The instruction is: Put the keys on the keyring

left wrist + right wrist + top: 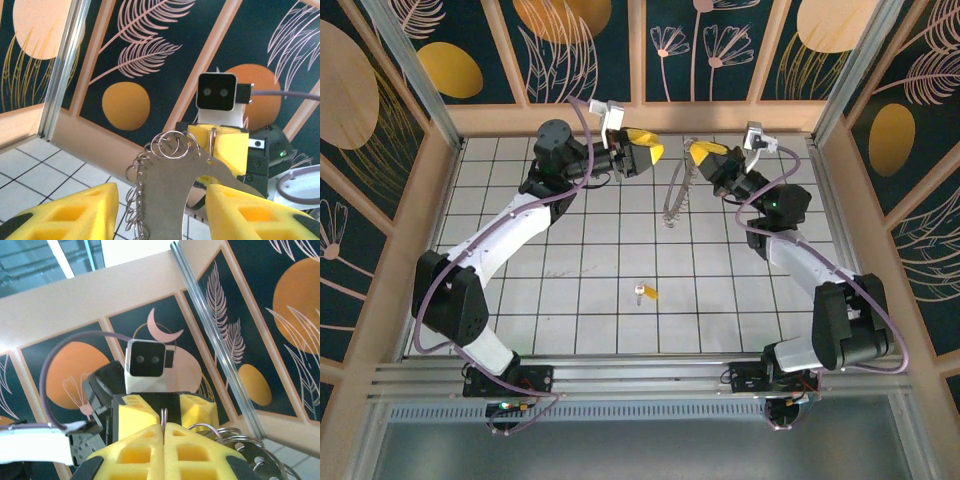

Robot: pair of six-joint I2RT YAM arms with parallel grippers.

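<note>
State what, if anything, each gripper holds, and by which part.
The right gripper pinches the keyring by a wire loop at its top; the rest dangles. The left gripper is open, holding nothing.

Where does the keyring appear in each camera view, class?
Top external: keyring hangs above centre, slightly right.
Left wrist: keyring at lower centre, chain dangling.
Right wrist: keyring at bottom right, beside the fingers.
Shared landmark: the right gripper, shut on the keyring.

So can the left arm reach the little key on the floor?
Probably yes. The left gripper is open and empty, and the key lies alone on open tiles with nothing in between.
</note>
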